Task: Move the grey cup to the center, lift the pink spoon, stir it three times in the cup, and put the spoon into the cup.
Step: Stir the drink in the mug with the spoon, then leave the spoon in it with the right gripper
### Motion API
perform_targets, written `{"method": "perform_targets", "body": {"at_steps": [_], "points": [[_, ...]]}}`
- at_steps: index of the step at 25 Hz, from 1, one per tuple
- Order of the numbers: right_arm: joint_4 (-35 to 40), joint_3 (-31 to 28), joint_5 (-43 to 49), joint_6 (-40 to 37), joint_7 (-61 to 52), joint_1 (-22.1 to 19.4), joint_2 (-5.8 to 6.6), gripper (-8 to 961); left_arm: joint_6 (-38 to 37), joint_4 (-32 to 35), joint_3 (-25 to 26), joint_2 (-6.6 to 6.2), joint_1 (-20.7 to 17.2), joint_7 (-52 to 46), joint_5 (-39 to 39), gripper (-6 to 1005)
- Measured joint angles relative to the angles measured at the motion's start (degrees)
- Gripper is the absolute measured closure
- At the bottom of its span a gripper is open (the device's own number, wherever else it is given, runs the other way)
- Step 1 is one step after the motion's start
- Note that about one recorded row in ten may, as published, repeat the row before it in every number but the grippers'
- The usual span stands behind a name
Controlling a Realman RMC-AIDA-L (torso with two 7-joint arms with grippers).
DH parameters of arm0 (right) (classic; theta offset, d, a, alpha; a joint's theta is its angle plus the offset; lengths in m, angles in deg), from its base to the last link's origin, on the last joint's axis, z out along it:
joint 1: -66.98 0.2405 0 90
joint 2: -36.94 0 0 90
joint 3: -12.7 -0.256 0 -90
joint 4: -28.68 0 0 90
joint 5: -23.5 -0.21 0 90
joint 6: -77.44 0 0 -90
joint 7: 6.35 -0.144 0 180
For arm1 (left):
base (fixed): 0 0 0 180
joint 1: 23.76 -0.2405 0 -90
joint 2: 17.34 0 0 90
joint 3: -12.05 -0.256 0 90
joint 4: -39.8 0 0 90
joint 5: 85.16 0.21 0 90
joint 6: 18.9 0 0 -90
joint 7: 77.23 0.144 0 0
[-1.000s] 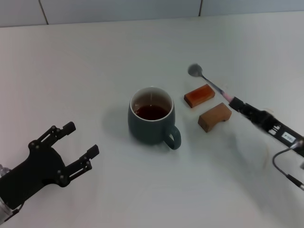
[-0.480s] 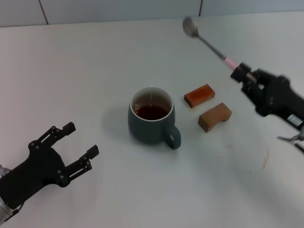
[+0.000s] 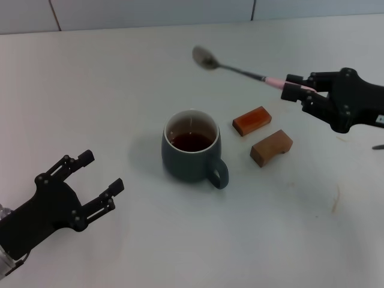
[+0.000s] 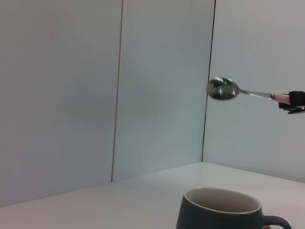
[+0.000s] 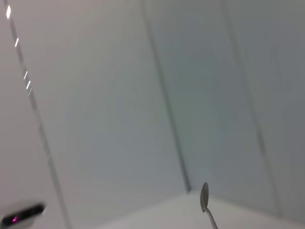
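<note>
The grey cup (image 3: 191, 153) stands at the middle of the table with dark reddish-brown liquid inside, its handle toward the front right. It also shows in the left wrist view (image 4: 224, 210). My right gripper (image 3: 298, 90) is shut on the pink handle of the pink spoon (image 3: 240, 70) and holds it in the air, roughly level. The metal bowl points left, above and behind the cup. The spoon also shows in the left wrist view (image 4: 223, 88) and the right wrist view (image 5: 205, 198). My left gripper (image 3: 90, 179) is open and empty at the front left.
Two brown wooden blocks (image 3: 252, 120) (image 3: 271, 147) lie on the table right of the cup, below the raised spoon. A tiled wall (image 3: 180, 12) runs along the table's far edge.
My right gripper has lifted the spoon off the blocks, swung it up and turned it level, so the bowl has moved left toward the cup. The left arm has barely moved.
</note>
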Motion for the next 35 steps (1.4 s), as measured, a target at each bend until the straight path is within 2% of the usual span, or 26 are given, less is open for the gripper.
{"method": "perform_targets", "body": {"at_steps": [8,9,12,13,17,18,19,22,23,25,28,29,32,33,35], "points": [[16.2,12.2,-0.2,-2.8,-16.5,4.0,0.26,831,-0.2,0.2,0.0,-0.02,0.0,-0.1,0.0,179],[16.2,12.2,-0.2,-2.8,-16.5,4.0,0.26,831,-0.2,0.2,0.0,-0.02,0.0,-0.1,0.0,179],[20.4,16.8,-0.2,-3.1,-21.4,5.5,0.84,831,0.0,0.2,0.1,0.02,0.2,0.0,0.0,179],[23.0,20.3,-0.1,-3.1,-24.3,6.9,1.37,831,0.0,0.2,0.2,0.02,0.2,0.0,0.0,179],[26.1,24.1,0.7,-2.8,-26.8,8.8,1.80,832,0.0,0.2,0.2,0.08,0.4,-0.1,0.0,179],[27.3,25.7,2.4,-2.6,-27.7,10.4,2.01,832,0.0,0.1,0.2,0.12,0.4,-0.1,0.0,179],[27.3,25.7,2.4,-2.6,-27.7,10.4,2.01,832,0.0,0.1,0.2,0.12,0.4,-0.1,0.0,179],[27.7,27.0,6.6,-2.5,-29.2,14.1,2.39,832,0.0,0.0,0.2,0.15,0.5,-0.1,0.0,179],[27.7,27.6,9.4,-2.5,-30.0,16.5,2.48,832,0.0,0.0,0.2,0.16,0.5,-0.1,0.0,179],[27.7,28.1,10.8,-2.5,-30.5,17.7,2.49,832,0.0,-0.1,0.5,0.16,0.6,-0.1,0.0,179],[27.5,32.4,14.6,-2.5,-33.0,22.0,2.49,832,0.0,-0.2,0.8,0.17,0.6,-0.1,0.0,179],[27.5,32.4,14.6,-2.5,-33.0,22.0,2.49,831,0.0,-0.2,0.8,0.17,0.6,-0.1,0.0,179],[27.4,36.2,17.5,-2.3,-34.9,24.9,2.00,831,0.0,-0.3,0.9,0.24,0.7,-0.1,0.0,179],[27.1,38.3,19.4,-1.9,-36.0,26.6,1.51,831,0.0,-0.3,0.9,0.25,0.8,-0.1,0.0,179],[26.9,39.3,20.4,-1.7,-36.4,27.5,1.25,831,0.0,-0.3,0.9,0.25,0.8,-0.1,0.0,179]]}}
